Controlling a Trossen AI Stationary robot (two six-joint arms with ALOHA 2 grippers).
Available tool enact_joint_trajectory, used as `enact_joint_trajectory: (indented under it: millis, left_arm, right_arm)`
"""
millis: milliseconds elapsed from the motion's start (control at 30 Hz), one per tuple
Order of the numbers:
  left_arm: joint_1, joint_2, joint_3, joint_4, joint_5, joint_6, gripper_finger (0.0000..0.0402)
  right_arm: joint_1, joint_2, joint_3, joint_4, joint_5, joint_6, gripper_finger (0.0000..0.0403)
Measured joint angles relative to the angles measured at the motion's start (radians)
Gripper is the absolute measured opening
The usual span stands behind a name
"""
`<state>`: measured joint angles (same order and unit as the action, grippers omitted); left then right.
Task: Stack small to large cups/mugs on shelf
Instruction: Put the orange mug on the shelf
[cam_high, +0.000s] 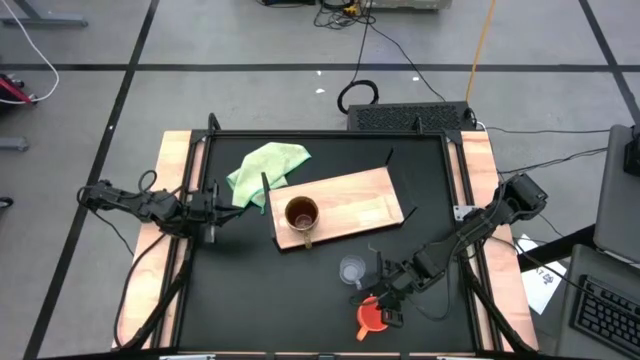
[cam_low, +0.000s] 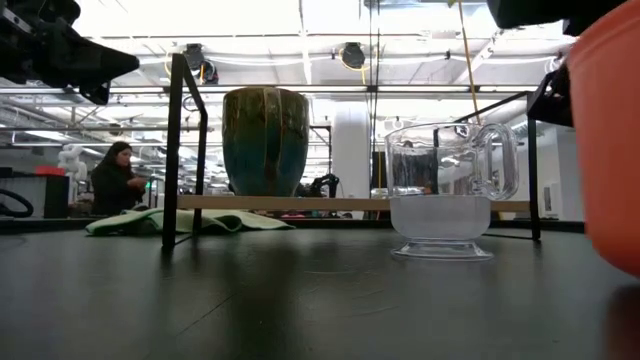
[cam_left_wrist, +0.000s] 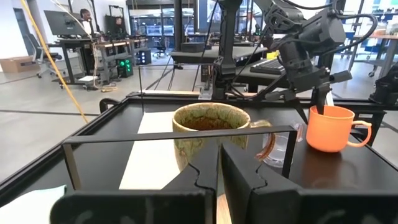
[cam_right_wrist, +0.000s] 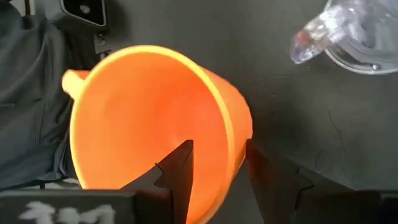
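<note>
The brown mug (cam_high: 302, 214) stands upright on the light-wood shelf board (cam_high: 350, 195) and also shows in the left wrist view (cam_left_wrist: 208, 134). The clear glass cup (cam_high: 352, 270) stands on the black table nearer the front. My right gripper (cam_high: 385, 298) is open around the orange cup's wall, right of the glass cup. My left gripper (cam_high: 232, 210) hangs shut and empty left of the board, its fingers (cam_left_wrist: 199, 180) pointing at the mug. My right gripper has one finger (cam_right_wrist: 180, 168) inside the orange cup and one finger (cam_right_wrist: 267, 177) outside, with the cup's rim wall (cam_right_wrist: 233, 155) between them, roughly opposite the handle (cam_right_wrist: 71, 81). The fingers come from above, slanting down (cam_left_wrist: 320, 102). The cup stays upright; whether its base touches the table I cannot tell.
A light green cloth (cam_high: 265, 168) lies at the board's far left corner. A black metal frame (cam_left_wrist: 180, 137) edges the table, with wooden side rails (cam_high: 170, 180). People sit at desks in the room behind (cam_low: 118, 178).
</note>
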<state>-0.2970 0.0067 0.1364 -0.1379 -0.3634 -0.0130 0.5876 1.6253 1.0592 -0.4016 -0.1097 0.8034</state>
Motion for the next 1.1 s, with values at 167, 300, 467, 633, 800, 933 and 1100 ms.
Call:
enact_joint_trajectory:
  millis: [167,300,467,633,800,933,1100]
  left_arm:
    - [0.0,0.0,0.0,-0.002,0.0,-0.001,0.0021]
    - [0.0,0.0,0.0,-0.002,0.0,-0.001,0.0021]
    - [0.0,0.0,0.0,-0.002,0.0,-0.004,0.0021]
    - [0.0,0.0,0.0,-0.002,0.0,-0.004,0.0021]
    - [0.0,0.0,0.0,-0.001,0.0,0.001,0.0021]
    - [0.0,0.0,0.0,-0.002,-0.001,0.003,0.0021]
    - [0.0,0.0,0.0,-0.023,-0.001,0.003,0.0021]
  right_arm:
    - [-0.005,0.0,0.0,0.007,-0.001,-0.049,0.0098]
    - [-0.013,0.0,0.0,0.005,0.0,-0.083,0.004]
    - [-0.019,0.0,0.0,-0.002,0.002,-0.114,0.0011]
    - [-0.019,0.0,0.013,-0.061,0.003,-0.15,0.0005]
    - [-0.008,0.0,0.057,-0.148,0.106,-0.238,0.0003]
    - [0.017,0.0,0.099,-0.223,0.171,-0.348,0.0003]
    - [0.044,-0.023,0.112,-0.242,0.296,-0.482,0.0002]
